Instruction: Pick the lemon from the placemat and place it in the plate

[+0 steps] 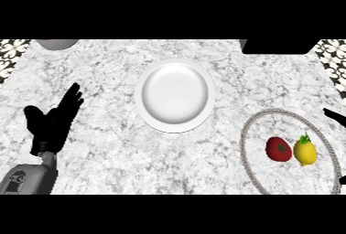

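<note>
Seen from above, a grey-and-white marble counter (101, 169). The left hand (52, 121) shows at the left side, black, with its fingers straight and spread, pointing up and slightly right, thumb out to the left. It holds nothing and touches none of the objects. Its grey forearm (27, 179) comes in from the lower left corner. Of the right hand (334, 114) only a thin black sliver shows at the right edge, too little to tell whether it is open or closed; it appears to hold nothing.

One white round plate (175, 96) sits in the middle of the counter, nothing on it. One round placemat (251, 137), marble-coloured with a pale rope-like rim, lies at the lower right, partly cut off by the edge. On it are one yellow lemon (305, 151) and one red tomato (278, 149), side by side, the tomato on the left, very close together or touching. The lemon is well apart from the plate and from the left hand.
</note>
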